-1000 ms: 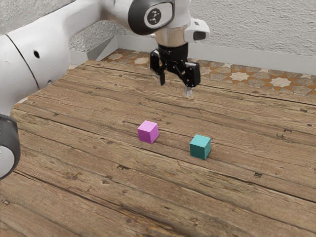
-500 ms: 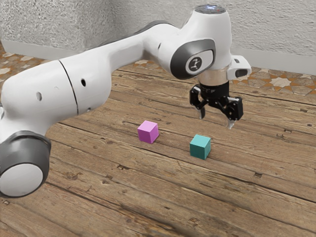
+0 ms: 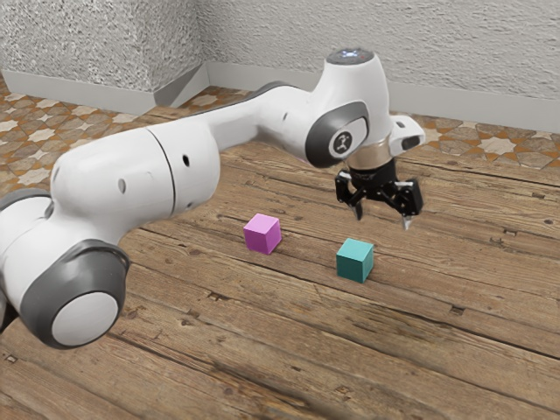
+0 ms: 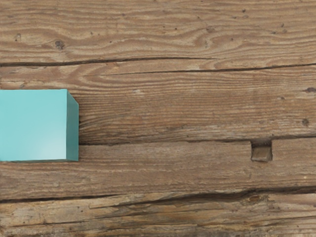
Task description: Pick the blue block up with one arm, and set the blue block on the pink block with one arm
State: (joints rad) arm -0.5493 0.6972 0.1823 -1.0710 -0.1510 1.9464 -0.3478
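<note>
My table (image 3: pixel 262 350) is weathered wood: matt planks with coarse grain, knots and open cracks. The blue block (image 3: pixel 355 260) looks like smooth plastic with a faint sheen on top, and the pink block (image 3: pixel 262 234) has the same even finish. The arm (image 3: pixel 175 166) wears glossy white shells with satin grey joint caps, and its jaws are matt black. The far wall (image 3: pixel 105 35) is rough grey plaster and the floor (image 3: pixel 52 122) is patterned tile.
</note>
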